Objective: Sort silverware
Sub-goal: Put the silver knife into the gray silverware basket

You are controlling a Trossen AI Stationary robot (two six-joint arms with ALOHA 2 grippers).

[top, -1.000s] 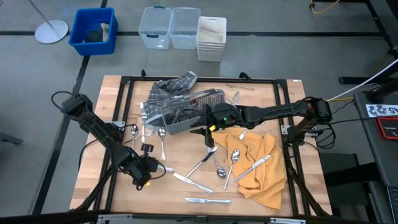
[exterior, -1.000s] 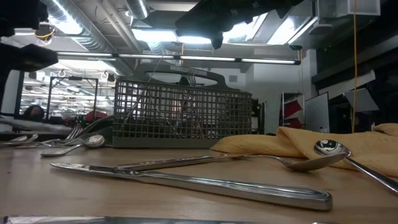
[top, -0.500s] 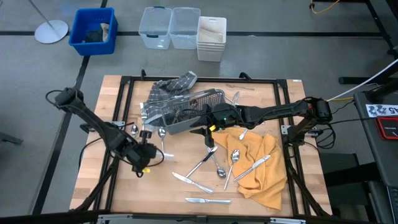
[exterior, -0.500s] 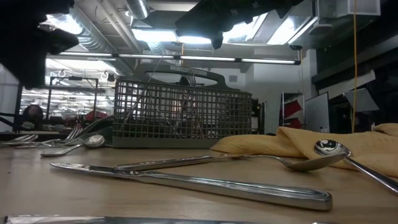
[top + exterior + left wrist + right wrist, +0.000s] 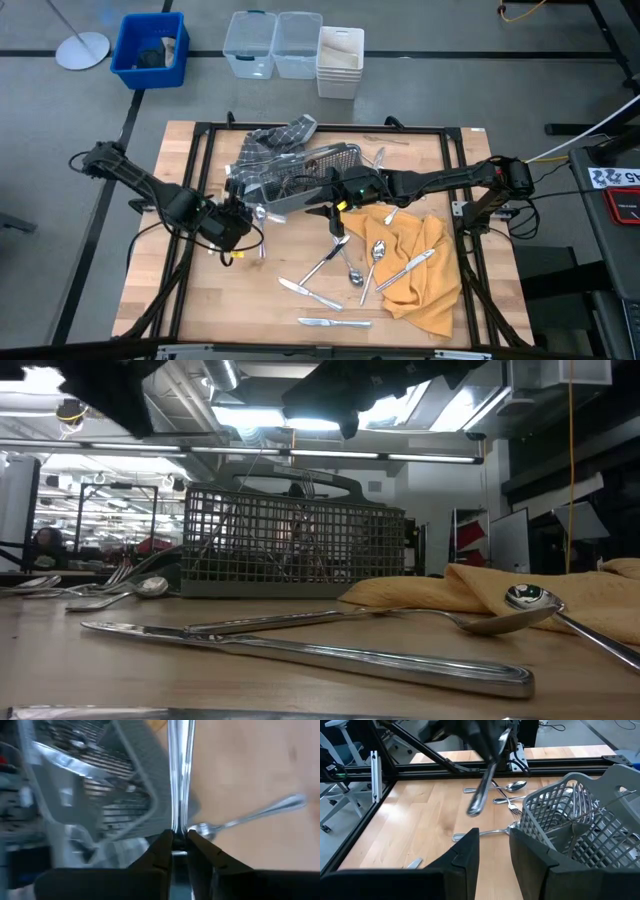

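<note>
- The left gripper point(image 5: 180, 845) had its fingers pinched partway along one slim utensil point(image 5: 487, 777), which stuck straight out from the tips; which kind of piece it was I could not tell, as its far end was blurred.
- That hold looked thin: only a short stretch partway along the piece sat between the tips, so a quick swing or a knock against the wire-mesh caddy point(image 5: 305, 180) could twist the piece loose or drop it short of a compartment.
- The caddy's rim and handle lay just beside the carried piece, and handles already stood up inside it; a low approach would likely snag on them.
- The right gripper point(image 5: 492, 847) hung with its fingers apart and nothing between them, just beside the caddy's near side. Both arms crowded the same spot, so a clash there was the main risk.
- The rest of the silverware point(image 5: 330, 262) lay scattered: spoons and forks point(image 5: 235, 210) under the left arm, more pieces on the bare wood and on the orange cloth point(image 5: 420, 265), one knife point(image 5: 333, 322) near the table's front edge.
- Open room seemed widest on the bare wood of the table point(image 5: 160, 290) towards the front left; the black frame rails hemmed the sides.
</note>
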